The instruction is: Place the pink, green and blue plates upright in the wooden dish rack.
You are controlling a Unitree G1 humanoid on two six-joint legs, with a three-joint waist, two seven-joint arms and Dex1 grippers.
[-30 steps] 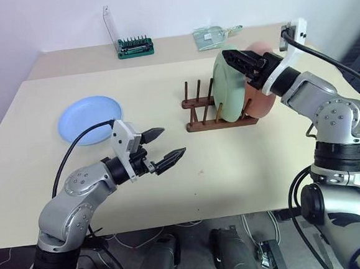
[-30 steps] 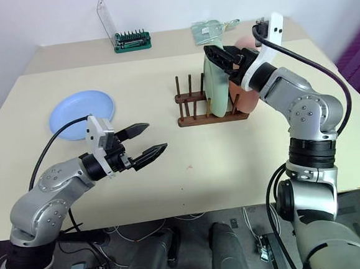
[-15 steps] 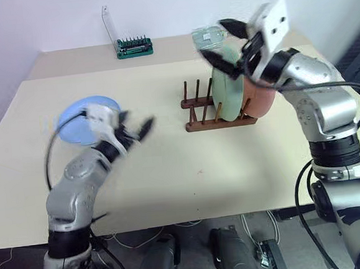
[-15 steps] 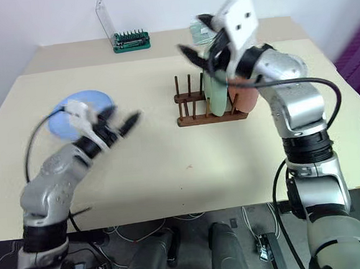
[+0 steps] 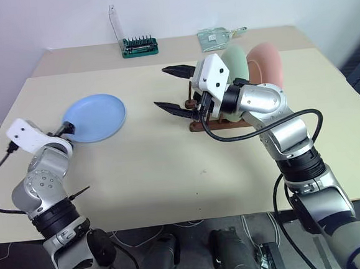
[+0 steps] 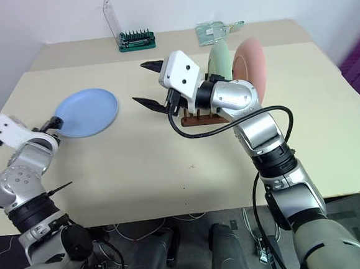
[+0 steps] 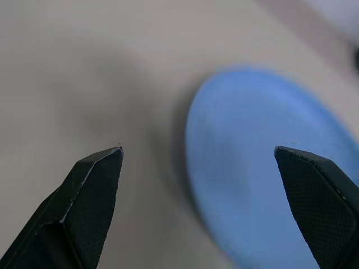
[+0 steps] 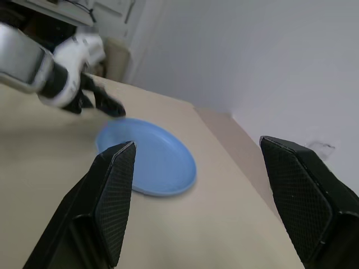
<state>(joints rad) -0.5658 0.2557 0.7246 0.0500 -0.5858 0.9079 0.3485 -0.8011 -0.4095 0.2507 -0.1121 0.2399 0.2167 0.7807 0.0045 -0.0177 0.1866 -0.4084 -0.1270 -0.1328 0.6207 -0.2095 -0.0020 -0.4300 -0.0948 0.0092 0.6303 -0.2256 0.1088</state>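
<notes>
The left gripper (image 7: 199, 162) hung with its fingers spread wide and empty at the near rim of the blue plate (image 5: 95, 118), which lay flat on the bench (image 5: 170, 172); bare bench surface stretched on every side of them. Farther in, the right gripper (image 5: 172, 88) pointed toward the blue plate, fingers released and holding nothing, well apart from it across bare bench. Just behind those fingers stood the wooden dish rack (image 5: 219, 122), with the green plate (image 5: 234, 58) and pink plate (image 5: 266, 64) upright in it. Beyond, near the far edge, sat a green tool holder (image 5: 139, 47) and a clear packet (image 5: 216, 38).
</notes>
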